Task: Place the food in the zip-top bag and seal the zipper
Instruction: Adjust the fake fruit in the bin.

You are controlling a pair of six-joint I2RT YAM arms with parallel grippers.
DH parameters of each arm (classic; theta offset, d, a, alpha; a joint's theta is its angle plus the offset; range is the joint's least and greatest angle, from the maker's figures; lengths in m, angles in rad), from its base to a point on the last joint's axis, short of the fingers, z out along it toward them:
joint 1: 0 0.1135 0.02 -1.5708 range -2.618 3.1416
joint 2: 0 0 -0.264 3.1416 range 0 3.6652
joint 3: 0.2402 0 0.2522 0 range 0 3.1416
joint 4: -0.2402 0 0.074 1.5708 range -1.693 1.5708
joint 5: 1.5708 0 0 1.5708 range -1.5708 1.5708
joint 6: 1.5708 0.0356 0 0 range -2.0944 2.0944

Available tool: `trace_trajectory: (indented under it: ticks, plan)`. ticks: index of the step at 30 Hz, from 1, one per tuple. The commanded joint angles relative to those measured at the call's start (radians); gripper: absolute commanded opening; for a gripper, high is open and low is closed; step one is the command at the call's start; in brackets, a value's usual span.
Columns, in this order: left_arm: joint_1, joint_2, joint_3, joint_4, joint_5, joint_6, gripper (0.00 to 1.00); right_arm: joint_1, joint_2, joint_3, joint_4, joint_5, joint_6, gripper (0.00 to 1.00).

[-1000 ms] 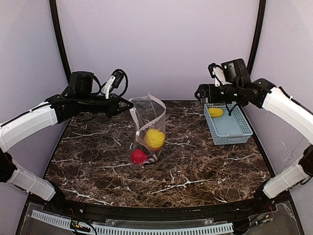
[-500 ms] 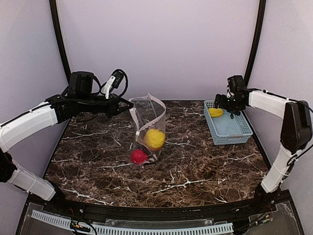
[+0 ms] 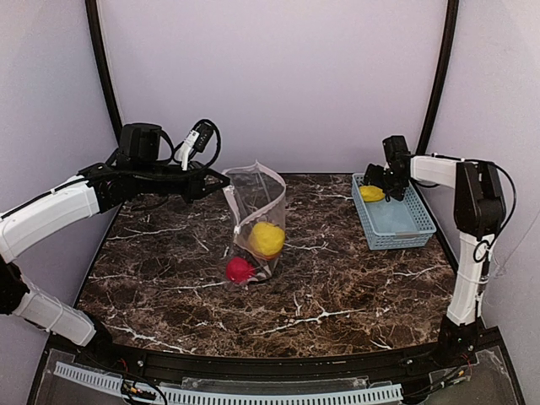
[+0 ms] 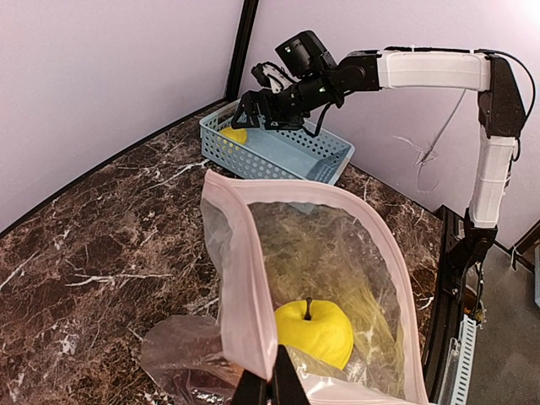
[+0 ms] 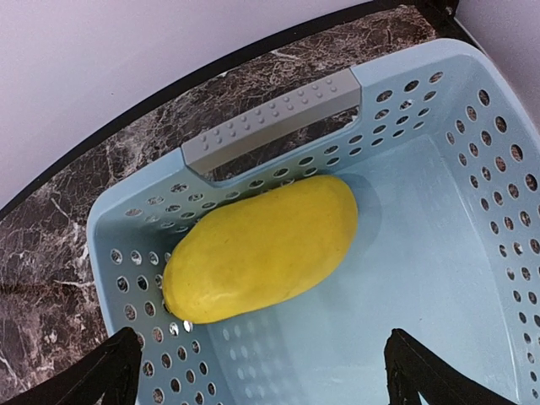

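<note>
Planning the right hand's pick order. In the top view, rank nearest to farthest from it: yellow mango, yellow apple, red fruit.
1. yellow mango: in the blue basket, right at the open right hand.
2. yellow apple: inside the bag, table centre.
3. red fruit: at the bag's near-left bottom corner.

The clear zip-top bag (image 4: 337, 253) is cut off by the left wrist view's bottom edge, the light-blue perforated basket (image 5: 472, 152) by the right wrist view's.

White arm shells (image 3: 51, 215), black joints (image 3: 139, 142), looped black cable (image 3: 202, 139); right gripper (image 5: 261, 354) black.
</note>
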Motion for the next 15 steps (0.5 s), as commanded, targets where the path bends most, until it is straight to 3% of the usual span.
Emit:
trace_trajectory:
  ticks: [1,15]
  plan:
    - [0.0,-0.03,-0.006,0.005,0.002,0.012,0.01,-0.003,0.061,0.062,0.015,0.053,0.027,0.99]
    - [0.0,-0.036,-0.005,0.005,0.004,0.012,0.01,-0.003,0.219,0.228,-0.075,0.134,-0.001,0.99]
